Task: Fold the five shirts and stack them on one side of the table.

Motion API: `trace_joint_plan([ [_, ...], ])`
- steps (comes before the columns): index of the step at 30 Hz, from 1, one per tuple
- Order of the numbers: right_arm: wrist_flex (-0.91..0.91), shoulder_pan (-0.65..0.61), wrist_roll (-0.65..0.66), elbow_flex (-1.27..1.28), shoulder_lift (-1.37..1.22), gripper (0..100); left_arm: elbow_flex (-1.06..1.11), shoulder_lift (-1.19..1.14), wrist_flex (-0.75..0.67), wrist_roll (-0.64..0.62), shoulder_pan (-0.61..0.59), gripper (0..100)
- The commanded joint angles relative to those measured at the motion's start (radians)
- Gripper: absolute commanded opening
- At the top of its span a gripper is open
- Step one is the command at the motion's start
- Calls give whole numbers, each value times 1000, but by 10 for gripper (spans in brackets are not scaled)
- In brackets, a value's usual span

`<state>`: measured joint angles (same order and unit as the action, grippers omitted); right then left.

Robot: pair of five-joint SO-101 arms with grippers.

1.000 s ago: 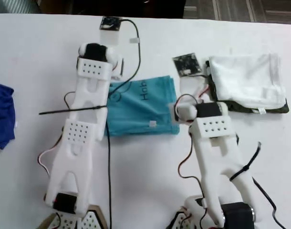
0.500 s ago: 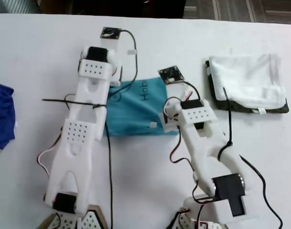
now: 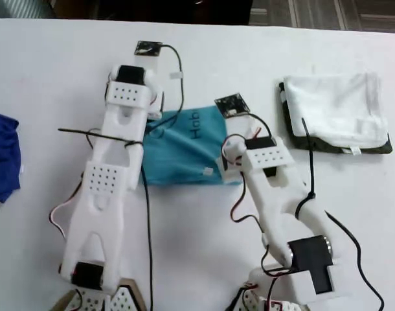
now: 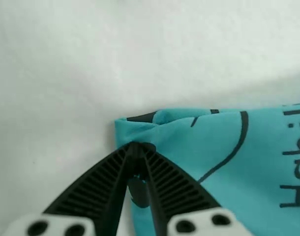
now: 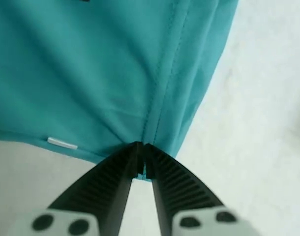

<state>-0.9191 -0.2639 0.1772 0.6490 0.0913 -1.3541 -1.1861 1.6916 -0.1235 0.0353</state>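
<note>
High view: the folded teal shirt [image 3: 184, 146] was seen flat at the middle of the table [image 3: 48, 65], between the 2 arms. 1 corner was pinched by the closed left gripper [image 4: 135, 150], and its hem edge was clamped by the closed right gripper [image 5: 141, 150]. A white shirt [image 3: 337, 110] was stacked on a dark shirt [image 3: 372, 149] at the right side. A blue shirt [image 3: 3, 155] was seen at the opposite edge.

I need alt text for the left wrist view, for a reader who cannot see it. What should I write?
The left gripper, with its black ribbed fingers closed, pinches one corner of a teal fabric shirt with black lettering. The shirt lies flat on a white table.
</note>
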Motion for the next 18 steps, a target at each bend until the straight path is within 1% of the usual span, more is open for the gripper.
trace_joint_plan([
  [1, 16, 8, 0, -9, 41, 19, -19, 31, -3, 3, -12, 27],
  [5, -36, 8, -3, -81, 113, 19, -131, 52, 98, 3, -9, 27],
  [8, -105, 8, -9, -163, 176, 19, -145, 109, 101, 3, -38, 27],
  [10, -136, 12, -8, -221, 189, 19, -97, 175, 101, 3, -52, 27],
  [13, -147, 38, -2, -305, 179, 19, 90, 333, 101, -2, -54, 27],
  [15, -151, 61, -2, -370, 143, 19, 286, 468, 100, -5, -46, 27],
  [18, -153, 81, -3, -459, 53, 19, 595, 661, 68, -54, -32, 27],
])
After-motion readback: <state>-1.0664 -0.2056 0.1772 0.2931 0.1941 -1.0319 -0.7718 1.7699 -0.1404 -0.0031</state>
